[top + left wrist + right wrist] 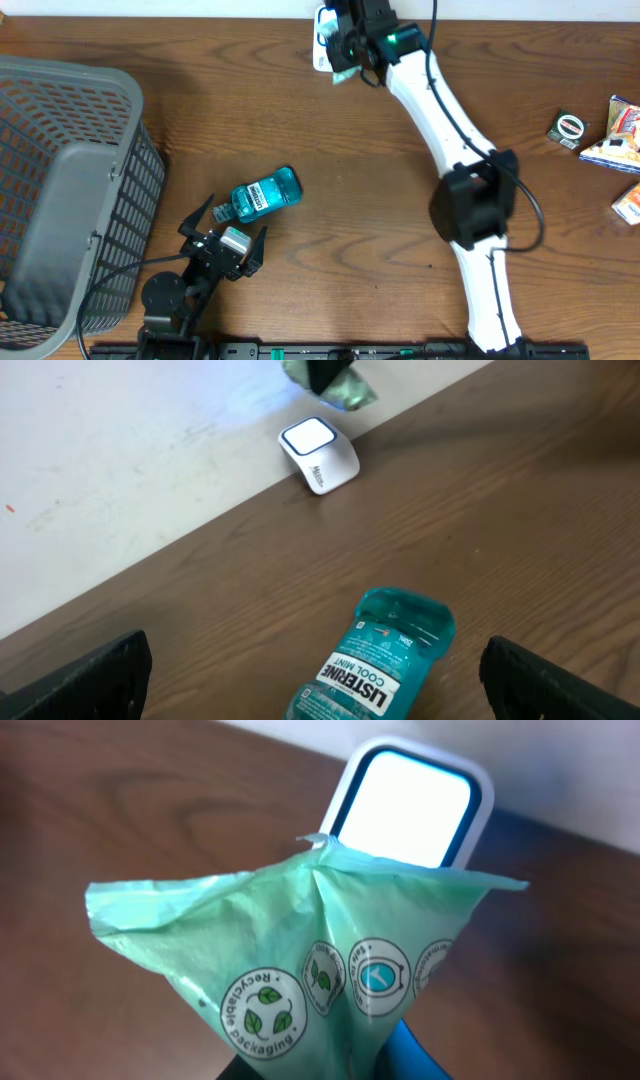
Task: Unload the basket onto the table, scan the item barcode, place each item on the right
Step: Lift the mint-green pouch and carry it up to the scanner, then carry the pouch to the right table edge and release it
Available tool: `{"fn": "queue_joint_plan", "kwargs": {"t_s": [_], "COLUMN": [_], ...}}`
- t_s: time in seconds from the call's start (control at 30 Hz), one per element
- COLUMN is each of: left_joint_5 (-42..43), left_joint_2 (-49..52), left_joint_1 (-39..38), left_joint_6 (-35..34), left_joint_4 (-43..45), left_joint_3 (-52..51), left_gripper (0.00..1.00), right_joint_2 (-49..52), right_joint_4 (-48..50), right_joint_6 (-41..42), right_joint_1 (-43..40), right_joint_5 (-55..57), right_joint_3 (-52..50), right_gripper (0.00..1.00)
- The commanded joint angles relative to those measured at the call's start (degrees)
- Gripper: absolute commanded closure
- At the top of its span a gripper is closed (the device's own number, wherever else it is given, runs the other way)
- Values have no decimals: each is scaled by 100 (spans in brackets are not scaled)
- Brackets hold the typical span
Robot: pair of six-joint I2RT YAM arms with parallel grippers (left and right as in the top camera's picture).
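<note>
My right gripper [347,58] is at the far edge of the table, shut on a crumpled green plastic packet [342,73] [300,960] printed with round "recyclable packaging" marks. The packet hangs right in front of the white scanner [322,38] [410,810], whose window glows white. In the left wrist view the scanner [318,452] stands by the table's edge with the packet [340,385] above it. My left gripper [235,220] [325,672] is wide open near the front, with a teal Listerine bottle [268,193] [375,665] lying flat just ahead of its fingers, untouched.
A grey mesh basket [60,200] fills the left side. Small boxed items lie at the right: a dark box [568,128], a colourful packet [615,135] and another box [630,203] at the edge. The right arm stretches diagonally across the middle.
</note>
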Motion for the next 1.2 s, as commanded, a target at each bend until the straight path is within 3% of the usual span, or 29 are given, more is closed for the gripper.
{"fn": "queue_joint_plan", "kwargs": {"t_s": [0.0,0.13,0.5,0.73,0.9,1.03,1.17], "left_joint_5": [114,114,114,114,114,114,114], "left_joint_2": [-7,-7,-7,-7,-7,-7,-7], "left_joint_1": [-24,-24,-24,-24,-24,-24,-24], "left_joint_6": [33,33,33,33,33,33,33], "left_joint_4": [-116,-116,-116,-116,-114,-114,-114], "left_joint_3": [-151,-151,-151,-151,-151,-151,-151], "left_gripper": [2,2,2,2,2,2,2], "right_joint_2": [852,1322,1440,1349,1318,1333,1335], "right_joint_4": [-205,-256,-162,-1766,-3185,-3558,-3307], "right_joint_6": [223,361,553,614,590,592,595], "right_joint_1": [-122,-225,-411,-638,-1246,-1904,-2662], "right_joint_5": [94,107,177,92,109,737,1499], "right_joint_3": [1014,1705,1725,2511,3200,3150,2815], "right_gripper": [99,99,99,99,99,99,99]}}
